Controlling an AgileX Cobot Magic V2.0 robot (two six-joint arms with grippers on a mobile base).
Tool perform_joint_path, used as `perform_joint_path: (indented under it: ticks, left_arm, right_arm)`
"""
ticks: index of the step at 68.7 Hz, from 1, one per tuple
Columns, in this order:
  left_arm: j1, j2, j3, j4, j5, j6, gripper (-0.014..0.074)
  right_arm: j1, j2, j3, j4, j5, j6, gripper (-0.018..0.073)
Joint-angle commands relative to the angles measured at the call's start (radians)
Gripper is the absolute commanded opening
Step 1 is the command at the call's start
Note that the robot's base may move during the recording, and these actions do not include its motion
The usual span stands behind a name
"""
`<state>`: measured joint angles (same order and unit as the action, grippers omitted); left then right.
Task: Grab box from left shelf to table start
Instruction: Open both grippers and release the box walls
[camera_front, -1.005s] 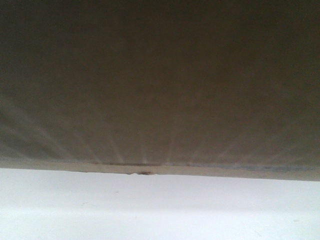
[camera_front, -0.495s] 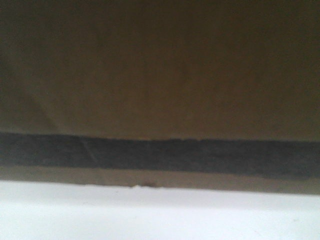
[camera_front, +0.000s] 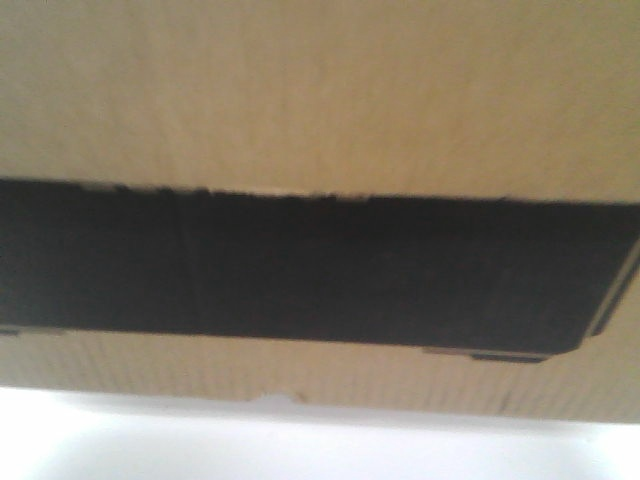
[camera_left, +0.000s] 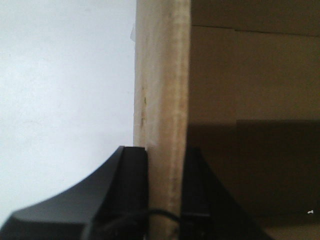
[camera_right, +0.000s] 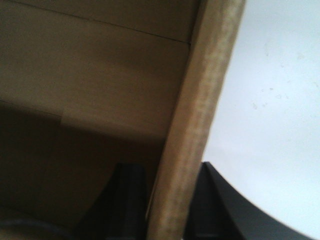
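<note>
Close against the front camera, the box (camera_front: 320, 90) fills nearly the whole view: tan corrugated card with a broad black printed panel (camera_front: 300, 265) across its middle, and its lower edge just above a strip of the white table (camera_front: 320, 450). Whether that edge rests on the table or hangs just above it cannot be told from here. No shelf appears in any view, so the box looks to be off the shelf and at the table; what seems left is to set it fully down, if it is not down yet, and let go.

In the left wrist view, the left gripper (camera_left: 165, 192) has its black jaws closed onto an upright wall of the box, one jaw on the outer face and one inside, the card pinched between them with no gap showing. White surface lies beyond on the outer side.

In the right wrist view, the right gripper (camera_right: 170, 200) grips the opposite wall the same way, its jaws tight on either face of the card edge, which leans slightly in this view. The box's shaded interior lies past the inner jaw, pale surface past the outer.
</note>
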<state>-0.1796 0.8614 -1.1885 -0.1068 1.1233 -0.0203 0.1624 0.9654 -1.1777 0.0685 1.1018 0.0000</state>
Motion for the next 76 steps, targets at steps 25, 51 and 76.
perform_joint_path:
  ticks: [25,51,76]
  left_arm:
    - [-0.009,0.259,-0.041,-0.079,-0.181,-0.013,-0.0093]
    - [-0.007,0.405,-0.041,-0.077,-0.174,-0.013,-0.0093]
    - [-0.007,0.442,-0.041,-0.09,-0.159,-0.011,0.0348]
  right_arm:
    - [-0.005,0.241,-0.037,-0.012,-0.218,-0.046,0.0058]
    - [-0.005,0.299,-0.037,-0.013,-0.233,-0.046,0.0058]
    - [-0.005,0.299,-0.037,-0.051,-0.167,-0.045,0.045]
